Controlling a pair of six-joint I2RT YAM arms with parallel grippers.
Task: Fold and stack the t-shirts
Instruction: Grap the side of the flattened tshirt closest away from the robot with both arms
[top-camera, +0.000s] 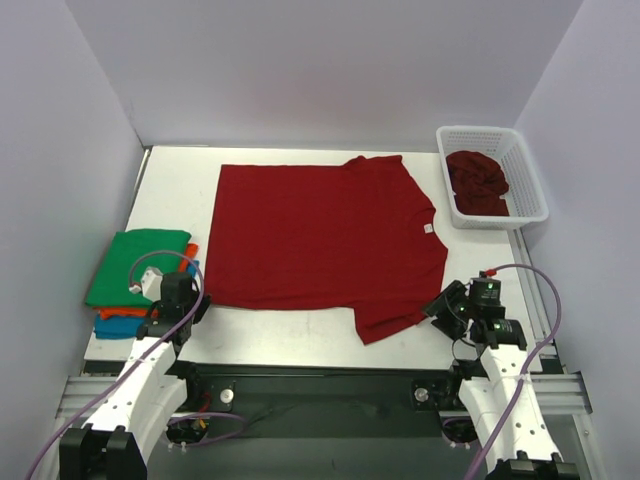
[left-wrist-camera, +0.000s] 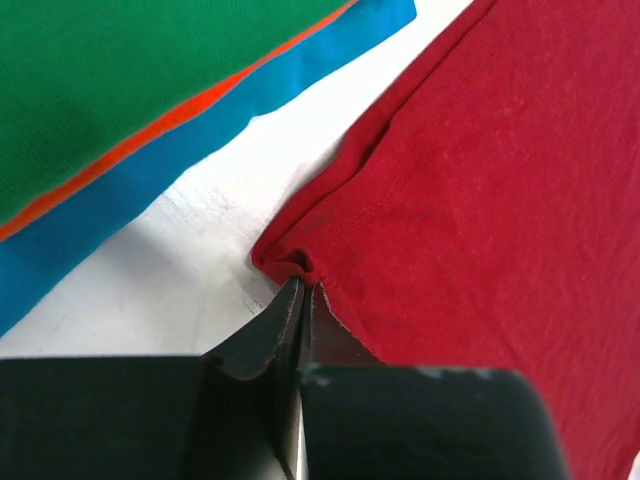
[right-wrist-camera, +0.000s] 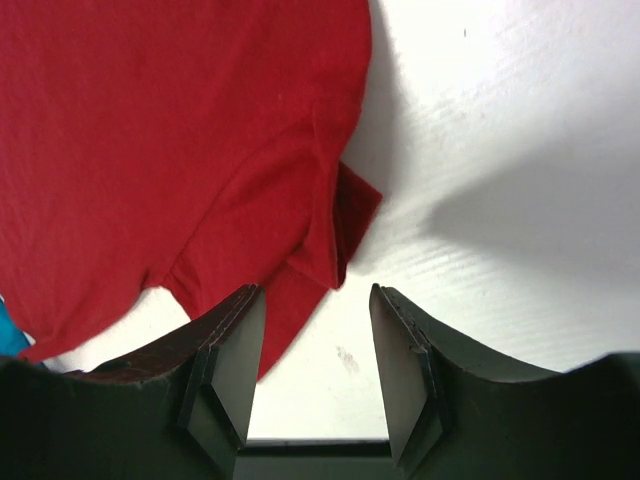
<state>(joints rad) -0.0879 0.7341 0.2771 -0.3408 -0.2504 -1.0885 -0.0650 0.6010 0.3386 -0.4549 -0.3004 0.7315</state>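
Nearest the lens, the left tool (left-wrist-camera: 300, 288) has its two black fingers pressed together. A small pucker of cloth is nipped at their tips. It is the lower hem corner of the dark red short-sleeved cloth t-shirt (left-wrist-camera: 480, 200), so the tool is judged clamped on that corner.

The right tool (right-wrist-camera: 315, 295) stands with its fingers well apart, low over the white surface (right-wrist-camera: 500, 120). The doubled edge of the sleeve lies in the gap, against the finger at lower left of the right wrist view. Nothing is gripped.

Location: in the top view the dark red t-shirt lies spread flat at centre frame, its hem toward the left and its neck with the small white label (top-camera: 428, 227) toward the right. The folded stack of green, orange and blue t-shirts (top-camera: 135, 265) sits at middle left, just beside the clamped corner. A crumpled dark red t-shirt (top-camera: 478, 180) lies in the white plastic mesh basket (top-camera: 527, 195) at upper right.

Handling assessment: the cloth is judged light, limp and not fragile. It will sag between holds and drag on the surface. A flat single layer gives little to pinch. The stitched hems, corners and sleeve edges are thicker and are the better places to hold. Two matched holds along the lower edge should keep a fold square.
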